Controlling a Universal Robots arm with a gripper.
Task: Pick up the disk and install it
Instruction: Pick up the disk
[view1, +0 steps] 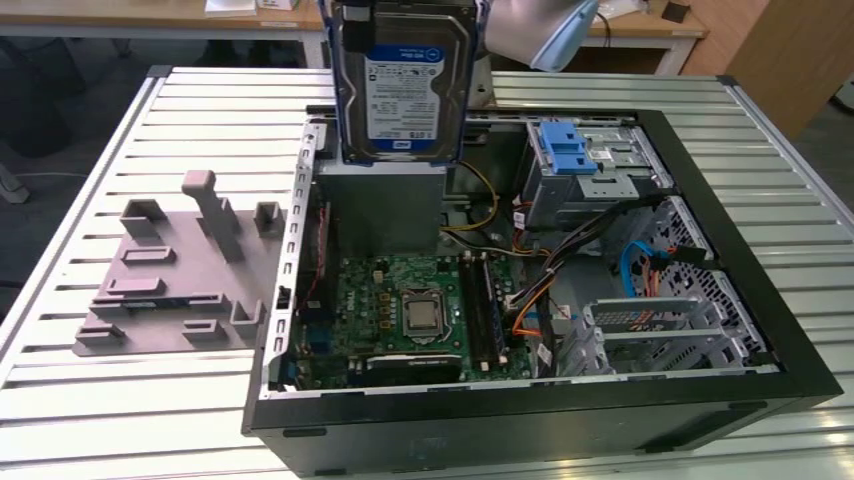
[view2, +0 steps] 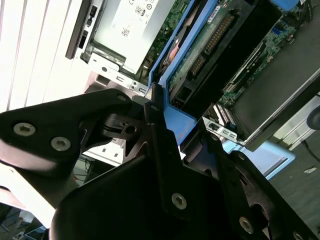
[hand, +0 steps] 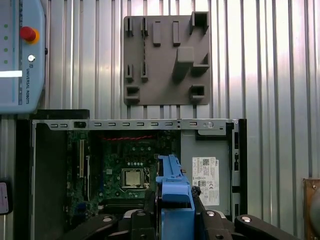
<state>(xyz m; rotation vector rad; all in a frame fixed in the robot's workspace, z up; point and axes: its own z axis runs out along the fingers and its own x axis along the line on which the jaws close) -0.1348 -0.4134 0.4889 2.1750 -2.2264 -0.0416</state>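
An open black computer case (view1: 534, 430) lies on its side on the slatted metal table (view1: 120, 410). Inside it, a green motherboard (view1: 387, 300) fills the near part toward the exterior view's left, with its processor socket (view1: 424, 316) about mid-board. A grey power supply (view1: 380, 205) sits at the far end. A blue-latched drive cage (view1: 577, 150) is to the exterior view's right of it. A grey plastic holder (view1: 167, 290) with upright posts rests just beside the case, on the exterior view's left.
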